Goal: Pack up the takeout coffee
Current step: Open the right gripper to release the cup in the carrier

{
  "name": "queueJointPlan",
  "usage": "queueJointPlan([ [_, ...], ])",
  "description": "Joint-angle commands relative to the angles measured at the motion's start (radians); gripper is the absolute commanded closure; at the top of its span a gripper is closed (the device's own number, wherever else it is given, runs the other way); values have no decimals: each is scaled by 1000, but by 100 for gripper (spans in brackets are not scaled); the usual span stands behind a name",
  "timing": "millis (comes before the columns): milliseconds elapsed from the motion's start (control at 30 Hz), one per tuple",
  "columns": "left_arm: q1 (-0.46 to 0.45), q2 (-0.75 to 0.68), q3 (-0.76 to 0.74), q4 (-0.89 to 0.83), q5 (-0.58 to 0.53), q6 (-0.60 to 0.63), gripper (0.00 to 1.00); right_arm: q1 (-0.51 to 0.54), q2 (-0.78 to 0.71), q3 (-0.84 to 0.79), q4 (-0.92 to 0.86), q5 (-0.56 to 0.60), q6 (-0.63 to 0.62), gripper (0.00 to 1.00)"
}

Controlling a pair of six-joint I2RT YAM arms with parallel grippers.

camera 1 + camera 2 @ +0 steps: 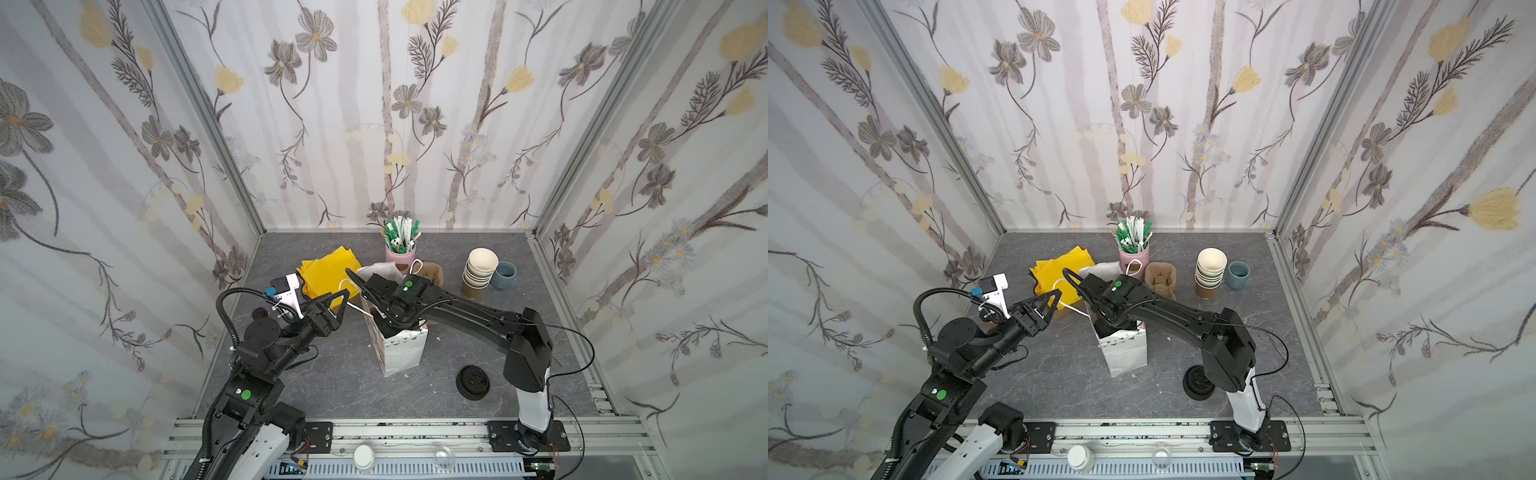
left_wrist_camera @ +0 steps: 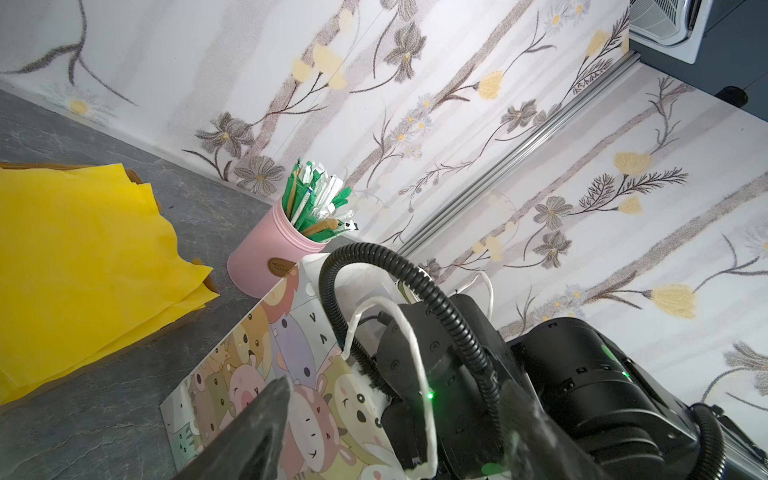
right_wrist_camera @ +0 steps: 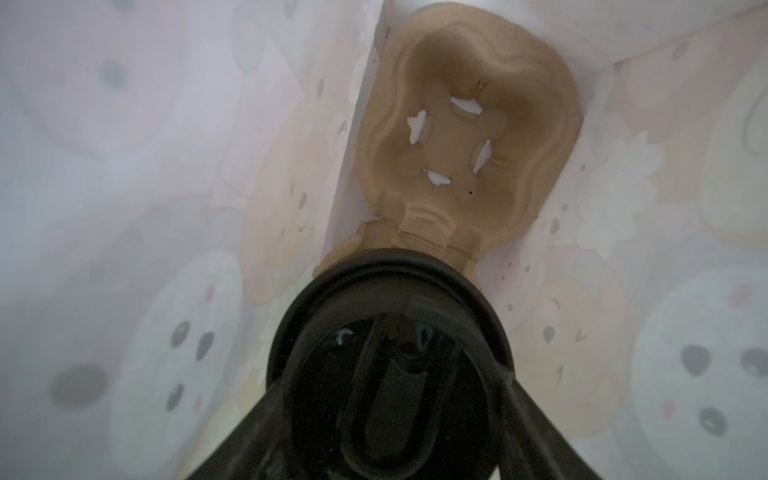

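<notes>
- gift bag stands upright mid-table, printed with cartoon animals; its mouth is almost filled by the right arm's wrist, with little slack at the rim.
- bare grey table lies in front of the bag and to its left; flowered walls close three sides and a metal rail runs along the near edge.
- black lid pile sits near the right arm's base, apart from the bag.
- behind the bag: yellow paper sheets, a pink jar of wrapped sticks and a loose pulp carrier, all crowded close to its far rim.
- stack of brown cups and blue-grey cup stand just beside each other toward the back right, well clear of both arms.
- right arm stretches low from its base and angles down into the bag mouth.
- right gripper is deep inside; its fingers run up either side of the takeout coffee and grasp it under the black lid.
- the coffee is inside the bag, over the near end of a pulp tray on the bag floor; bag walls press close all round.
- left arm bends up and forward, wrist level with the bag's top.
- left gripper is spread wide beside the bag; the white handle loop hangs between its jaws; contact cannot be told.
</notes>
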State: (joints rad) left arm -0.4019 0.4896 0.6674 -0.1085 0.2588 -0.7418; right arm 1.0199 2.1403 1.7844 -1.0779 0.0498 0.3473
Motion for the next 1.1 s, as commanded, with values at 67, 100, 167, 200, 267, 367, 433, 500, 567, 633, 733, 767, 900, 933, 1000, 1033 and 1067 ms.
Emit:
queueJointPlan([
  [67, 1, -3, -2, 37, 1, -5, 20, 1, 25, -29, -16, 0, -8, 41],
  [100, 2, -2, -2, 37, 2, -5, 20, -1, 25, -32, -15, 1, -8, 41],
  [167, 2, -3, -2, 37, 2, -5, 20, 1, 26, -40, -16, 1, -8, 41],
  [200, 2, -3, -2, 36, 2, -5, 20, 0, 27, -42, -15, 0, -8, 41],
  [267, 1, -3, -2, 36, 2, -5, 20, 1, 27, -47, -15, 1, -8, 41],
  [367, 1, -3, -2, 37, 3, -4, 21, 0, 29, -49, -18, 3, -10, 41],
  [433, 2, -2, -2, 37, 3, -4, 20, 0, 29, -48, -20, 4, -11, 41],
  [500, 1, 1, -3, 38, 4, -5, 20, 0, 24, -47, -21, 6, -11, 41],
  [567, 2, 4, -8, 38, 5, -5, 20, 1, 17, -40, -23, 5, -10, 41],
  [633, 2, 7, -7, 38, 8, -6, 20, 0, 12, -34, -22, 3, -10, 39],
  [733, 1, 13, -8, 37, 8, -6, 21, 0, 6, -31, -20, 1, -11, 36],
  [767, 2, 15, -7, 38, 8, -5, 21, 2, 4, -30, -19, 3, -11, 35],
  [900, 1, 18, -7, 39, 10, -6, 24, 2, 0, -20, -17, 9, -11, 28],
  [933, 2, 19, -7, 39, 10, -5, 25, 2, -2, -16, -16, 10, -12, 27],
  [1000, 1, 22, -8, 39, 8, -4, 28, 3, -6, -8, -17, 14, -13, 24],
  [1033, 2, 23, -10, 39, 7, -4, 30, 3, -6, -4, -17, 19, -13, 23],
  [1067, 1, 24, -12, 39, 6, -4, 31, 3, -8, -2, -15, 23, -13, 22],
])
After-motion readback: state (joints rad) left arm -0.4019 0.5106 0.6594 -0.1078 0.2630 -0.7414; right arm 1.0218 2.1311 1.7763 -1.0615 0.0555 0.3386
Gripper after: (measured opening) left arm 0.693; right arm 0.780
